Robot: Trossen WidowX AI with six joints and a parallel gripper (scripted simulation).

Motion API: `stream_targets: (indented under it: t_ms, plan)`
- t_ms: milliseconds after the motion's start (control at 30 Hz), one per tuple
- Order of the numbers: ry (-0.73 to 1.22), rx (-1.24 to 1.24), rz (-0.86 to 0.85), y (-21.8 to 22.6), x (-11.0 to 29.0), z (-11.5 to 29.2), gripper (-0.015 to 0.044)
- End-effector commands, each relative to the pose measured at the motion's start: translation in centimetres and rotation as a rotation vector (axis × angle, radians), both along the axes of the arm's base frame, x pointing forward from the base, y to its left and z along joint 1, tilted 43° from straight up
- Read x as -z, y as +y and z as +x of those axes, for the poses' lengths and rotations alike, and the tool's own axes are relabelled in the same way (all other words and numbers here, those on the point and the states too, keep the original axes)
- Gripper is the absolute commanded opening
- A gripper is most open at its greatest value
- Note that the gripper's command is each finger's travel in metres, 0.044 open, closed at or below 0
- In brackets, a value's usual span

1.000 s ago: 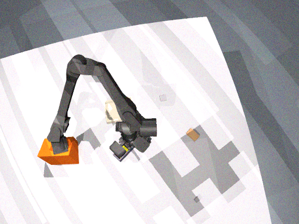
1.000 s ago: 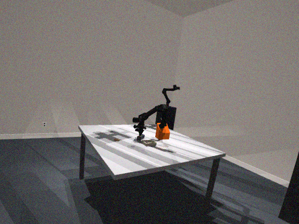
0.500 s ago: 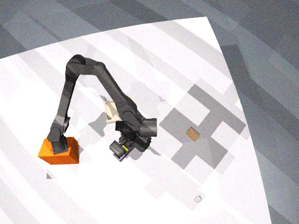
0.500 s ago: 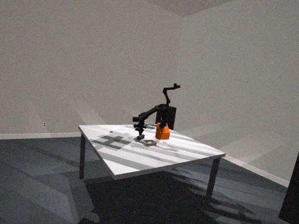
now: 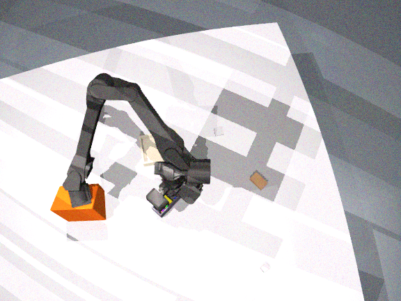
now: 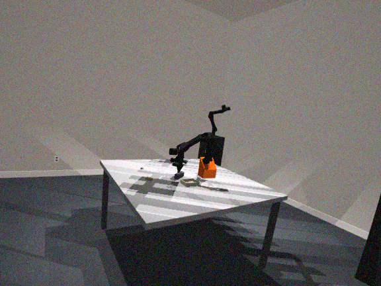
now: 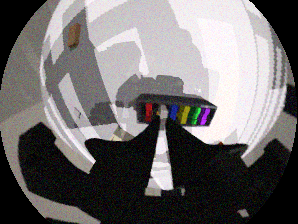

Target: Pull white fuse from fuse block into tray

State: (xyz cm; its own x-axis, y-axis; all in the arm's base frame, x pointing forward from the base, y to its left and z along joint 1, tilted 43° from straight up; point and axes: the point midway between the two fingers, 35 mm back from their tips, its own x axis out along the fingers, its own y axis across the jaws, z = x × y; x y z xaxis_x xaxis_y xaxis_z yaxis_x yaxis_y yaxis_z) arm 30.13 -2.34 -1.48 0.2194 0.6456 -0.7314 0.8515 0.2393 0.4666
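The fuse block [image 5: 162, 214] [image 6: 178, 175] [image 7: 175, 100] is a dark, narrow box on the table, below my wrist. In the wrist view it holds a row of fuses: the red fuse [image 7: 148, 111], the white fuse [image 7: 163, 110], then the blue fuse [image 7: 173, 112], yellow, green and purple ones. My gripper [image 7: 162, 119] is shut on the white fuse, between the red and blue ones. The white fuse is in line with the row; how deep it sits cannot be told. The tray [image 5: 142, 150] [image 6: 190, 185] is beige and shallow, near the block, partly under my arm in the top view.
An orange box [image 5: 80, 212] [image 6: 207, 172] stands at my arm's base. A small brown block [image 5: 258, 180] [image 6: 149, 179] [image 7: 74, 36] lies away from the fuse block. Small pale pieces [image 5: 218, 132] lie on the table, one nearer its far side. Shadows cross the table.
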Motion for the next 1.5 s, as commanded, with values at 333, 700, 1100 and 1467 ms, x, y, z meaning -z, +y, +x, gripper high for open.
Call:
stream_targets:
  t_ms: [333,700,1100,1467]
  plan:
    - [-0.008,-0.003,-0.006,-0.6,-0.7,0.0,0.0000]
    - [-0.007,-0.002,-0.005,-0.9,-1.1,-0.2,0.0000]
    - [-0.006,-0.001,-0.004,-1.3,-1.5,-0.3,0.0000]
    - [-0.006,-0.001,-0.005,-2.2,-2.5,-0.6,0.0000]
